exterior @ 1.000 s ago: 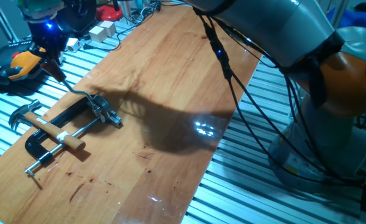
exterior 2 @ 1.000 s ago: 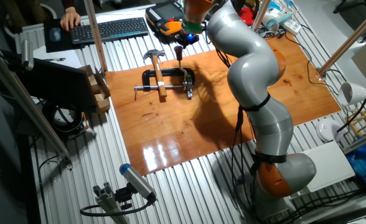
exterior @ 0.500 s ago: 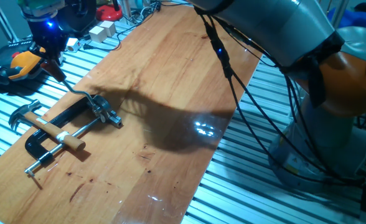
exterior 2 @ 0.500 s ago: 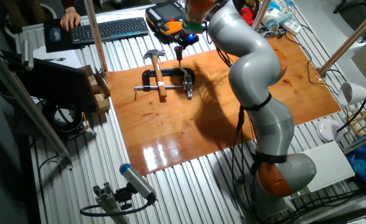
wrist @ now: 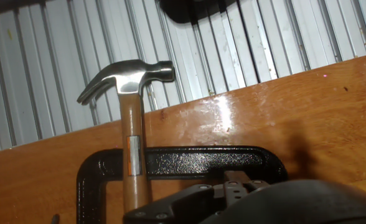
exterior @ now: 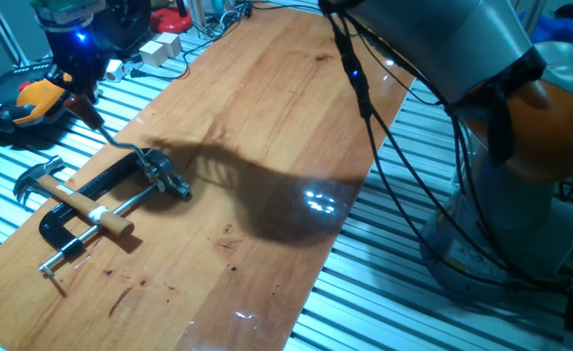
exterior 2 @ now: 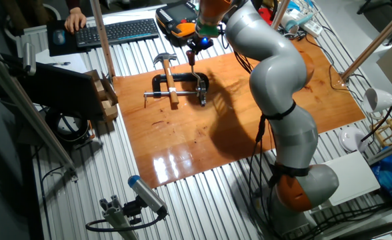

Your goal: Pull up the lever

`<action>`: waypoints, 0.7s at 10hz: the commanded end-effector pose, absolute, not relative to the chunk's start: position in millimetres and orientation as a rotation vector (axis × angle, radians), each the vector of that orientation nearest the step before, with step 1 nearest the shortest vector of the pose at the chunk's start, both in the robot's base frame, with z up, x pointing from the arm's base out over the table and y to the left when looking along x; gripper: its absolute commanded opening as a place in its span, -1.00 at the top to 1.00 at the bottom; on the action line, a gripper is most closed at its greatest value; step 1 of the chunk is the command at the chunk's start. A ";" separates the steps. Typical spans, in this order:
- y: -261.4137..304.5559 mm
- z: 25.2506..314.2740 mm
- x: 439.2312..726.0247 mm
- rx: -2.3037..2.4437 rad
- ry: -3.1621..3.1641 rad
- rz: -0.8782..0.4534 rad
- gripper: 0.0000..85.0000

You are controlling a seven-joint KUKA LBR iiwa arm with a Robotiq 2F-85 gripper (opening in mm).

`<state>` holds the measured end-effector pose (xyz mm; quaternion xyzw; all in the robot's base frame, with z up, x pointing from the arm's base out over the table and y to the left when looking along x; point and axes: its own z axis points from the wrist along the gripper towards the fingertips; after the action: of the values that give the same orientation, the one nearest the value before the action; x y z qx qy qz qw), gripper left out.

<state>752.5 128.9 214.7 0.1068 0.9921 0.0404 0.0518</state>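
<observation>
The lever [exterior: 121,144] is a slim curved silver arm that rises from the chrome head [exterior: 160,174] of a black bar clamp [exterior: 92,185] on the wooden board. Its reddish-brown tip [exterior: 90,110] runs up into my gripper [exterior: 76,88], which looks shut on it just past the board's far left edge. From the other fixed view, the gripper [exterior 2: 191,52] hangs right above the lever [exterior 2: 192,67] and clamp [exterior 2: 183,81]. The hand view looks down on the clamp frame [wrist: 195,162] and chrome head [wrist: 229,185]; my fingers are a dark blur at the bottom.
A steel-headed hammer [exterior: 38,180] with a wooden shaft lies across the clamp, also seen as the hammer [wrist: 130,78] from the hand. An orange-and-black device [exterior: 33,97] and white plugs [exterior: 158,47] sit on the slatted table behind the gripper. A keyboard [exterior 2: 113,30] lies further back.
The arm's upper links have shifted slightly to the right. The gripper, lever and clamp show no visible movement.
</observation>
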 end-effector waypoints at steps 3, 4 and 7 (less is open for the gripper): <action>130.1 214.5 748.2 0.316 3.020 0.122 1.00; 131.1 215.8 744.7 0.316 3.020 0.122 1.00; 131.2 222.4 731.0 0.316 3.020 0.127 1.00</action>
<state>730.8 131.0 222.0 0.1042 0.9924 0.0414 0.0510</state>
